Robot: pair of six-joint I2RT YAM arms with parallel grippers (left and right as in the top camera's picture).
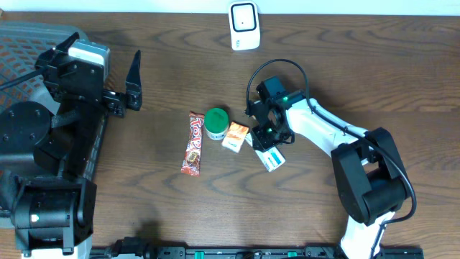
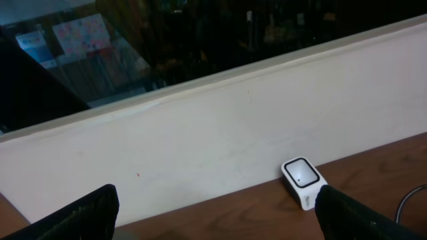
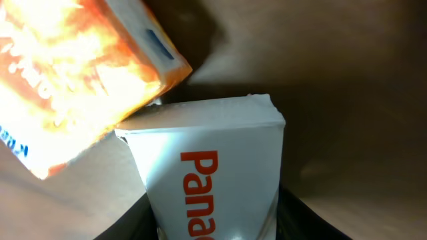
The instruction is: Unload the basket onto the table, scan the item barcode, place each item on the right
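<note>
Your right pincer (image 1: 269, 142) straddles the white "Pana"-lettered box (image 3: 213, 167), which lies flat on the table (image 1: 374, 65) just beside an orange box (image 3: 73, 73). Whether the jaws already bite on it, I cannot tell from these views. Grip squarely across its narrow sides, stay clear of the orange neighbour, then lift and turn the barcode face toward the white scanner (image 1: 244, 25) at the far edge. Your left pincer (image 2: 217, 197) sits wide open and empty — leave it there.
</note>
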